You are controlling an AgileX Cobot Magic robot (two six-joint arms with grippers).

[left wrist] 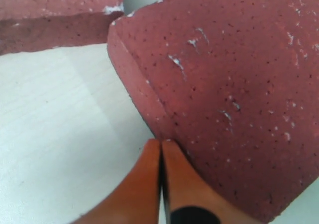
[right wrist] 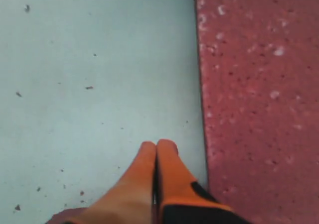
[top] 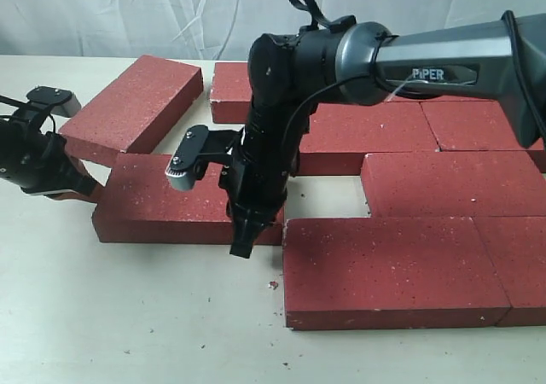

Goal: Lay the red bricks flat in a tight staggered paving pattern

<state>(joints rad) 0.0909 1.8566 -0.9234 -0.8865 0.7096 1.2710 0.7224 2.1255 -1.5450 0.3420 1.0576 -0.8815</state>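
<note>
Several red bricks lie flat on the table. One brick sits skewed at the back left, and a separate brick lies in front of it, apart from the packed rows. My left gripper is shut, its orange tips against the middle of the separate brick's left end. My right gripper reaches across the middle and points down at the table. It is shut and empty, just beside the front edge of the separate brick, near its right end.
The pale tabletop stretches along the front and left. A gap of table lies between the separate brick and the middle row. Small crumbs lie by the front brick. A white curtain hangs behind.
</note>
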